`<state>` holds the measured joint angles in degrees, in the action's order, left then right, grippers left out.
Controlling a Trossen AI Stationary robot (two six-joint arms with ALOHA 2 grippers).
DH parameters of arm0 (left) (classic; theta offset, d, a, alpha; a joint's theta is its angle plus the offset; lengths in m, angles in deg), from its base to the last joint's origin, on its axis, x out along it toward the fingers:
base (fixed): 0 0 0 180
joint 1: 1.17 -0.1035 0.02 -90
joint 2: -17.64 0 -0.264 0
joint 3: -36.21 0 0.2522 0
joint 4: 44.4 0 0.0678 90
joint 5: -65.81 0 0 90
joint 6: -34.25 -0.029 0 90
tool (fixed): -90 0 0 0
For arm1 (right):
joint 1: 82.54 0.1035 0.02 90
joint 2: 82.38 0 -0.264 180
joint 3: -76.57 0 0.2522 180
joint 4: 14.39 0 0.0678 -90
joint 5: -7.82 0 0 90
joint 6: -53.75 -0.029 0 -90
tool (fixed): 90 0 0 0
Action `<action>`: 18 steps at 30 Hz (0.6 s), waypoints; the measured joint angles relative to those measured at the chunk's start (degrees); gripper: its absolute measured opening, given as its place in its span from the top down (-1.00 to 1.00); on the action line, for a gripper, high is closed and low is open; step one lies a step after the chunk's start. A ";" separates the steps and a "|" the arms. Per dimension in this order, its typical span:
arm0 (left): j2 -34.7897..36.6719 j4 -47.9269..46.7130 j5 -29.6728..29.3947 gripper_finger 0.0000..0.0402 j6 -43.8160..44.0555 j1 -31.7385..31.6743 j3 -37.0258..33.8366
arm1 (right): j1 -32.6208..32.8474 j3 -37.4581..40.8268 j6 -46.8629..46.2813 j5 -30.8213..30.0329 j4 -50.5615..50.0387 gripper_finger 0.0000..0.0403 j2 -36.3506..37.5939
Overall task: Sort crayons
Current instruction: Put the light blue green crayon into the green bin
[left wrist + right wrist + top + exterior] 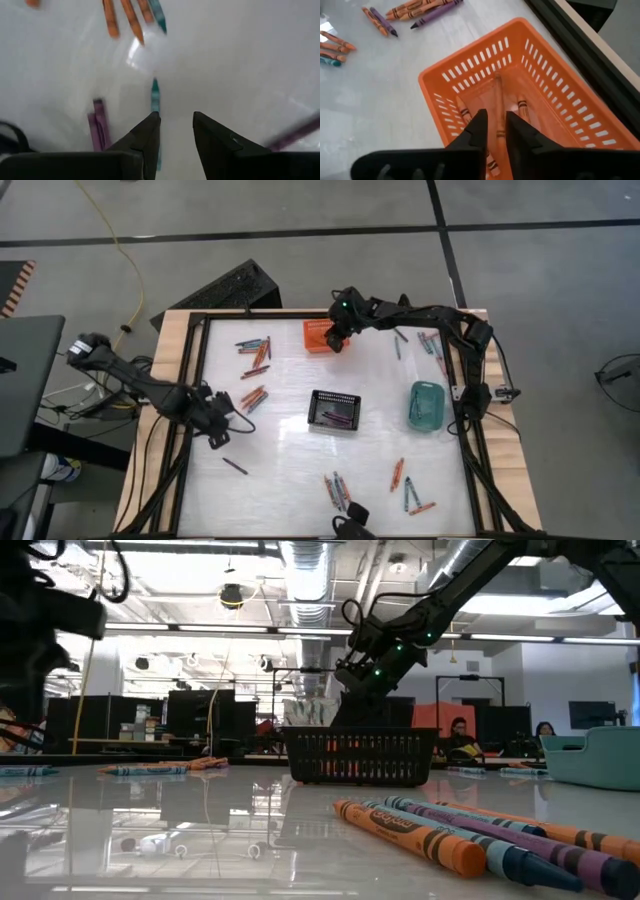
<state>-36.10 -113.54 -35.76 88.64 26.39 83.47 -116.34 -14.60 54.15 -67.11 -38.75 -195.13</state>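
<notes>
My right gripper [336, 340] [494, 120] hangs over the orange basket [318, 336] [535, 55] at the table's far side, fingers a little apart. Through the gap, an orange crayon [497, 100] lies on the basket's floor with two other orange crayons [522, 107]. My left gripper [216, 428] [176, 120] points down over the table's left part, open and empty. A teal crayon [155, 94] and purple crayons [98, 122] lie flat just beside its fingers. Orange crayons [122, 17] lie farther off.
A black basket [333, 410] stands mid-table with purple crayons inside, and a teal basket [427, 405] stands to its right. Loose crayons lie in groups at the far left [255, 350], the near edge [337, 490], the near right [412, 495] and the far right [432, 345].
</notes>
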 joint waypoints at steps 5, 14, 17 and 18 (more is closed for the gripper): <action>-3.60 -1.68 0.41 0.47 5.38 5.30 0.00 | 0.12 0.00 -0.01 0.00 -0.03 0.65 0.02; -9.11 -3.06 -1.82 0.47 13.27 13.02 0.00 | 1.41 0.00 -0.02 0.00 0.08 0.64 1.16; -10.42 -3.15 -1.81 0.47 14.45 13.98 0.00 | 1.85 0.04 0.00 0.00 -0.68 0.64 1.59; -10.77 -3.14 -2.18 0.47 14.31 14.00 -0.02 | 2.11 0.04 0.04 -0.02 -0.77 0.64 1.73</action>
<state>-46.87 -116.69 -37.93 102.94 40.39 83.45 -114.23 -14.55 54.20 -67.13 -39.52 -193.41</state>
